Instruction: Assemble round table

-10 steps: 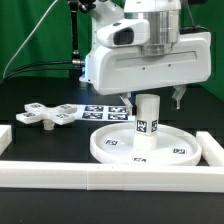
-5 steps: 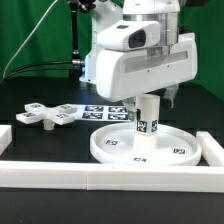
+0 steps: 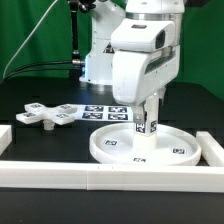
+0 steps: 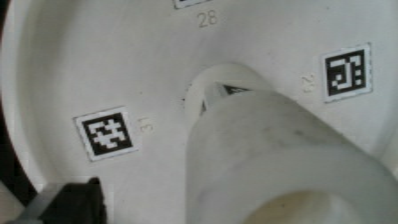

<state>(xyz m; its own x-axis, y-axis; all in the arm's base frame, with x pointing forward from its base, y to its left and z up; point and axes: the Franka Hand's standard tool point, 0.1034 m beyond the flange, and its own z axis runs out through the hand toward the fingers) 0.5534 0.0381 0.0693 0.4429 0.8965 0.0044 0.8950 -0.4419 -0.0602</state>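
Three white parts concern us, but the biggest thing in view is the arm [image 3: 140,55], its bulky wrist hanging straight over the work. Below it the large rimmed disc [image 3: 105,148] lies flat on the dark table, just inside the border rails [image 3: 60,177].

The cross-shaped base [image 3: 45,114] lies well apart from the disc, toward the exterior view's left, beside the marker board [image 3: 100,110]. It is untouched.

The short leg [image 3: 148,122] stands upright at the disc's centre, with its foot in the raised socket there. The gripper [image 3: 148,102] sits over the leg's top. In the wrist view we see only one dark finger [image 4: 71,205] beside the leg, but the jaws are open and slack around it.

We judge the step in hand to be seating or screwing the leg into the disc. The next move calls for turning it about a truly vertical axis with steady downward pressure. After that comes a clean release before we fetch the base.
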